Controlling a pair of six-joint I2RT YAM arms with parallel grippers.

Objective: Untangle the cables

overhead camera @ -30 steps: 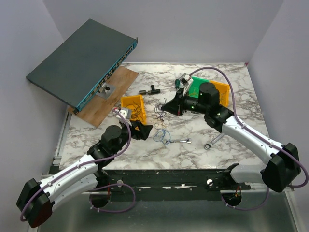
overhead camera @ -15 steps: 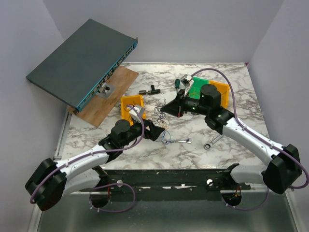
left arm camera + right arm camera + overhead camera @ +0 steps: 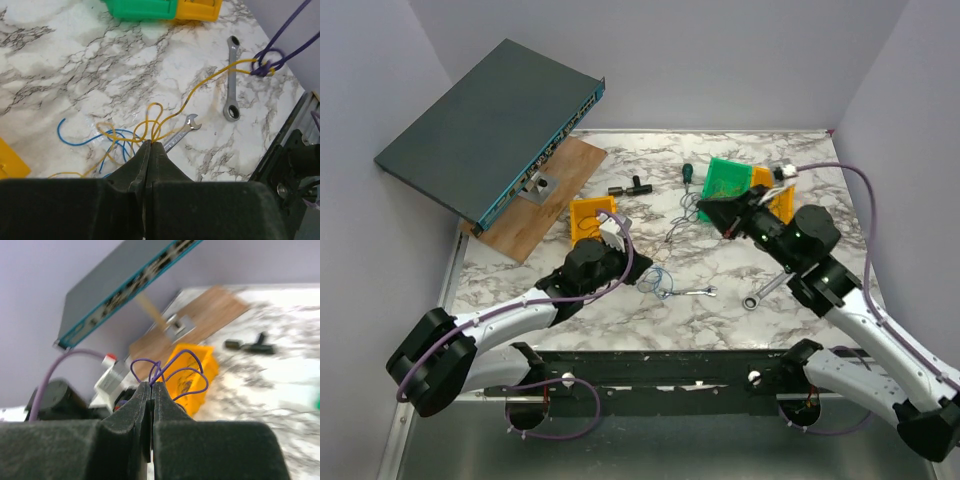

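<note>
The cables (image 3: pixel 660 283) lie mid-bench as a loose bunch of blue loops (image 3: pixel 75 140) and yellow ones, just in front of the left fingers (image 3: pixel 149 145), which are pinched shut on the yellow strand (image 3: pixel 192 95). That strand runs off to a small knot with the purple strand (image 3: pixel 265 65), crossing the handle of a ratchet wrench (image 3: pixel 231 77) in the left wrist view. The right fingers (image 3: pixel 151 386) are also shut, gripping purple loops (image 3: pixel 172 372) above the bench, with a thin line hanging down from them towards the bunch. A small open-ended spanner (image 3: pixel 698 292) lies right beside the loops, its handle end close to the left fingertips, the nearest thing in the way. A yellow bin (image 3: pixel 592 218) sits just behind the left wrist; a green bin (image 3: pixel 727 178) and a second yellow bin (image 3: pixel 778 198) stand side by side behind the right wrist. Further back are a green-handled screwdriver (image 3: pixel 688 173) and some small black parts (image 3: pixel 630 186). At the far left a dark network switch (image 3: pixel 490 125) leans tilted over a wooden board (image 3: pixel 545 200). The bench (image 3: pixel 790 160) is white marble pattern with grey veins, closed in by plain pale lilac walls (image 3: pixel 720 60) on three sides.
</note>
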